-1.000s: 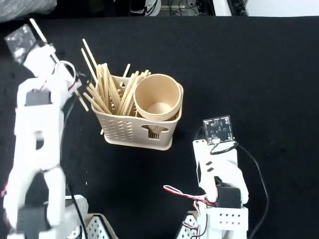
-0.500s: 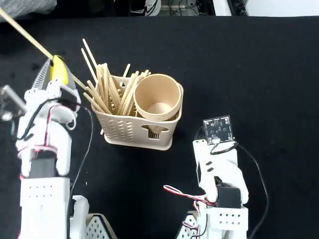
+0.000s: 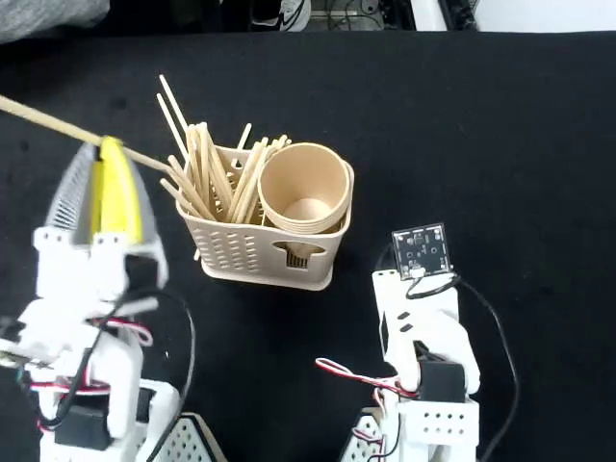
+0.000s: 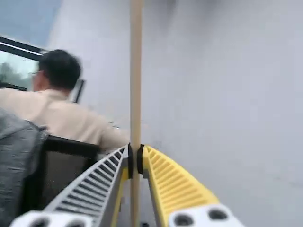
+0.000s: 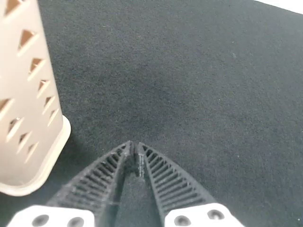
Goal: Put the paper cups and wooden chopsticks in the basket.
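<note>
A beige perforated basket (image 3: 252,252) stands left of the table's middle. It holds several wooden chopsticks (image 3: 207,173) on its left side and stacked paper cups (image 3: 303,189) on its right. My left gripper (image 3: 106,147) is raised to the left of the basket, shut on a single wooden chopstick (image 3: 58,125) that runs crosswise from the far left edge toward the basket. In the left wrist view that chopstick (image 4: 136,71) is pinched between the grey and yellow fingers of the left gripper (image 4: 135,158). My right gripper (image 5: 134,150) hovers shut and empty over the black cloth, close to the basket's wall (image 5: 26,94).
Black cloth (image 3: 481,144) covers the table. The right arm (image 3: 423,318) stands folded near the front edge, right of the basket. Both arm bases sit at the front. Beyond the cloth's back edge lie cables and other objects.
The left arm has pulled back toward its base and raised its gripper, with the chopstick still held. The chopstick has swung to lie flatter, pointing toward the basket. The right arm is still.
</note>
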Motion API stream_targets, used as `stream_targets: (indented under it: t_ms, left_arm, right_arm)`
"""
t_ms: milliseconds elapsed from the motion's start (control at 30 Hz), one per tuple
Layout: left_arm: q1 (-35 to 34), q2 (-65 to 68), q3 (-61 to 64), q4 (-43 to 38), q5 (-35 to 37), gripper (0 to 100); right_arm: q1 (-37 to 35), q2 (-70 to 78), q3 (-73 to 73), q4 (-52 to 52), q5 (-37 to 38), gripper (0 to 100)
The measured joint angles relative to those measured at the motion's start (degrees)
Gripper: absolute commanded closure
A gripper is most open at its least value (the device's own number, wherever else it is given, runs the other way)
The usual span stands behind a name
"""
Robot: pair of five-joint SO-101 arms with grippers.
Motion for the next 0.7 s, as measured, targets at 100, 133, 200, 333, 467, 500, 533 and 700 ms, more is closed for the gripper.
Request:
stream_targets:
  t_ms: [100,133,200,333,467,500,533,700]
  left_arm:
    - [5.19,-0.26,0.0,3.34,0.0,97]
    - [5.89,0.09,0.0,3.69,0.0,97]
    - [6.15,2.11,0.0,3.87,-0.09,97]
    - [6.77,8.97,0.0,3.87,-0.09,96]
    - [6.68,15.65,-0.62,4.75,-0.09,87]
    - [6.68,16.88,-0.88,5.71,-0.09,84]
    - [6.59,18.11,-1.67,7.21,-0.09,82]
    - [6.59,22.86,-9.23,19.6,3.25,80]
  right_arm:
    - [0.0,0.0,0.0,0.0,0.0,98.7]
    - [0.0,0.0,0.0,0.0,0.0,98.7]
    - [0.0,0.0,0.0,0.0,0.0,98.7]
    - [0.0,0.0,0.0,0.0,0.0,98.7]
    - [0.0,0.0,0.0,0.0,0.0,98.7]
    - [0.0,0.0,0.0,0.0,0.0,98.7]
    - [0.0,0.0,0.0,0.0,0.0,98.7]
    - [0.0,0.0,0.0,0.0,0.0,98.7]
